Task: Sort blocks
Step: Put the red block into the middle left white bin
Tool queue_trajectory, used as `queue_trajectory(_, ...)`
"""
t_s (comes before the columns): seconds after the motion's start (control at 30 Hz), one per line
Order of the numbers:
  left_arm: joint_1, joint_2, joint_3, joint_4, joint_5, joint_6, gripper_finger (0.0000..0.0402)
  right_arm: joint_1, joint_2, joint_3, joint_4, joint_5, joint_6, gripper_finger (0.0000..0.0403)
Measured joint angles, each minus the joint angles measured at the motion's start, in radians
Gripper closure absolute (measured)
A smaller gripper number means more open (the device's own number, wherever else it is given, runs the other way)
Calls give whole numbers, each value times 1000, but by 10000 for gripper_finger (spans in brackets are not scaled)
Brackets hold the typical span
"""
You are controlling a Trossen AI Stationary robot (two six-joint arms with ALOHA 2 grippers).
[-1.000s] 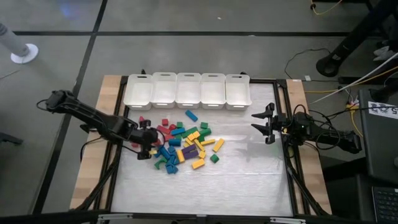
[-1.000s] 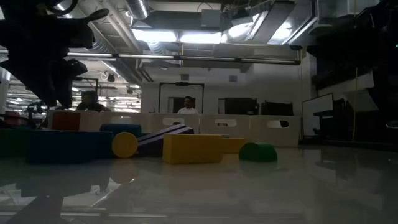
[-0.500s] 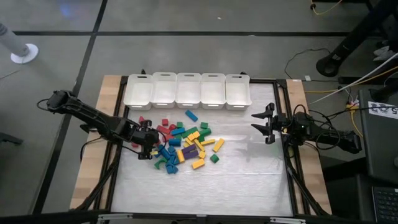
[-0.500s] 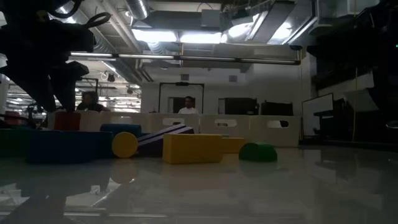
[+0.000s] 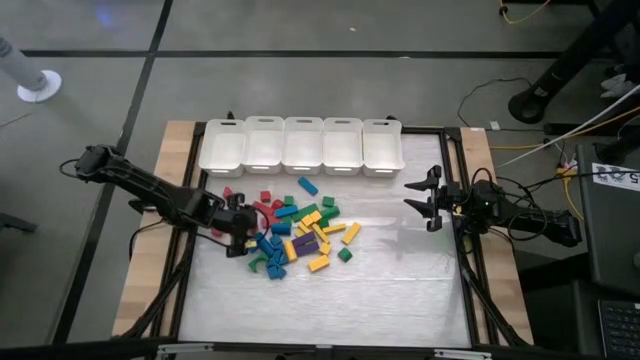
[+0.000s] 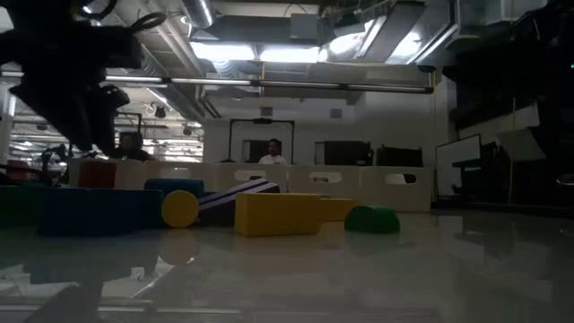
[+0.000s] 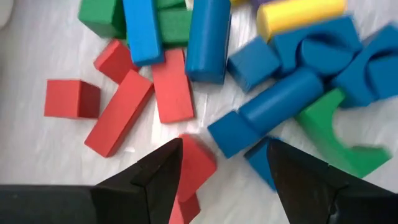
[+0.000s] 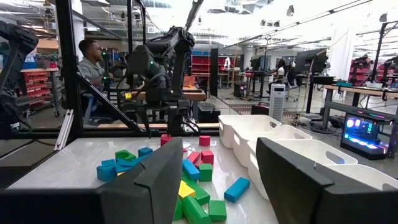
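Many glossy blocks (image 5: pixel 295 237), smooth white bins (image 5: pixel 302 146)

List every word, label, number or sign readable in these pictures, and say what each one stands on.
None can be read.
White label on the dark equipment right of the table: print too small to read.
The blocks and white bins carry no markings.
Room signage in the right wrist view: too blurred to read.

Left claw (image 5: pixel 238 236) spread low, right claw (image 5: pixel 420 198) parted, raised
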Motion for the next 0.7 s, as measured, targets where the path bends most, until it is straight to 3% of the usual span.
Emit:
queue_trajectory(0.47, 0, -1, 62, -133, -37, -430, 178, 0, 0, 0, -1, 0, 0, 198)
queue_trajectory(0.7, 0, -1, 46, -133, -44, -511, 178, 0, 0, 0, -3, 0, 0, 198)
